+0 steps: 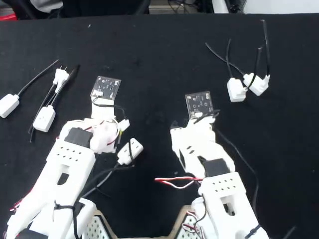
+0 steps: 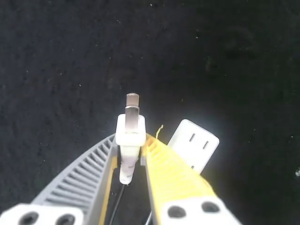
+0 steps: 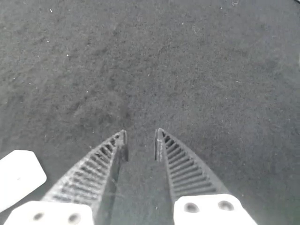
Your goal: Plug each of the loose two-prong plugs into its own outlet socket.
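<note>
My left gripper [image 2: 130, 138] is shut on a white two-prong plug [image 2: 130, 132], whose prongs point away from the wrist above the black table. A white outlet socket [image 2: 193, 143] lies just beside the yellow finger [image 2: 161, 159], slots facing up. In the high view this socket [image 1: 130, 151] rests next to the left arm's gripper [image 1: 115, 130]. My right gripper [image 3: 140, 134] is mostly shut over bare black table, with nothing between its fingers. Another loose plug [image 1: 61, 75] lies at the far left with its black cord.
Two white sockets [image 1: 9, 104] [image 1: 44, 118] lie at the left. A pair of white connectors [image 1: 237, 89] [image 1: 257, 83] with black cords lies at the back right. A white piece [image 3: 16, 176] shows at the edge of the right wrist view. Red and white wires [image 1: 174, 181] hang between the arms.
</note>
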Action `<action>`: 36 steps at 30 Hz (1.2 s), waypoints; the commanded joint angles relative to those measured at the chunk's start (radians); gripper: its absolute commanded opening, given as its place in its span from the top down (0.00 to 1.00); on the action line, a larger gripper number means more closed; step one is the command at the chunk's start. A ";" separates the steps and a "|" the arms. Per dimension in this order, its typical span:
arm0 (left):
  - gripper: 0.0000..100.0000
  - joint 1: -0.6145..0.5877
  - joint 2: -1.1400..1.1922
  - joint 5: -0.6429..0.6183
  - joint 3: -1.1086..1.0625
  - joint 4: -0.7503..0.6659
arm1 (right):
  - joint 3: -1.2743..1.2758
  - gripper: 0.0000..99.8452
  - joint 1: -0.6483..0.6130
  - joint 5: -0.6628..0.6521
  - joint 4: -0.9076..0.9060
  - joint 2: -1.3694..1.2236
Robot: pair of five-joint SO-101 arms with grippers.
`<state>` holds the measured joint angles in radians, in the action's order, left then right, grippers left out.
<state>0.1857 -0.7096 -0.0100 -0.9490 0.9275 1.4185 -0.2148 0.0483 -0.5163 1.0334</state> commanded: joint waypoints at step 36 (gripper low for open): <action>0.74 0.328 -0.054 -0.038 -0.021 -0.074 | -0.048 0.91 0.189 0.081 0.032 0.027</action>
<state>0.5493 -0.7096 -0.0483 -1.0273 0.7695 1.4185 -0.0445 0.1189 -0.5102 1.0334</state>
